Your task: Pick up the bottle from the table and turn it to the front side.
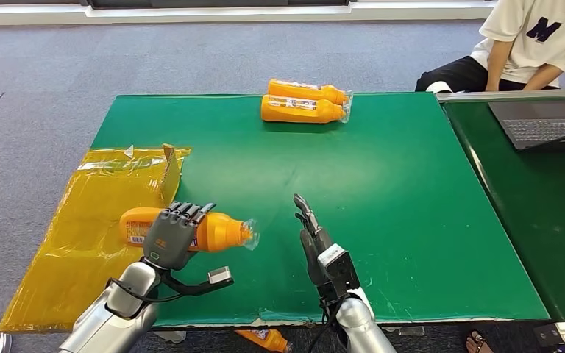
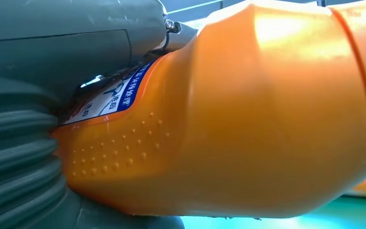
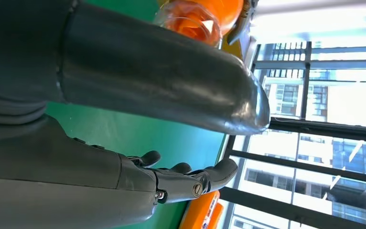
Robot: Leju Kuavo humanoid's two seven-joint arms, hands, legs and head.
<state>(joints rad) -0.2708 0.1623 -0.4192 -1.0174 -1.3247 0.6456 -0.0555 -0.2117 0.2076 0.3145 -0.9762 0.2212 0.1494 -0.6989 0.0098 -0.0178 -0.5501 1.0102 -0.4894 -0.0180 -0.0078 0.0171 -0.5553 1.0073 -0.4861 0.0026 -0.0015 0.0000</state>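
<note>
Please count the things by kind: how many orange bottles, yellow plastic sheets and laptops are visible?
Orange bottles: 4 (one in the left hand at, two at the table's far edge, one on the floor)
Yellow plastic sheets: 1
Laptops: 1
Total: 6

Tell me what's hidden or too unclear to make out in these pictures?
- Orange plastic bottle: head view, the left hand covers its label.
- Bottle label: left wrist view, hand cover hides most of the print.
- Laptop: picture edge cuts it off.
- Small orange bottle below the green table: table edge hides part.
- Right hand: open.
</note>
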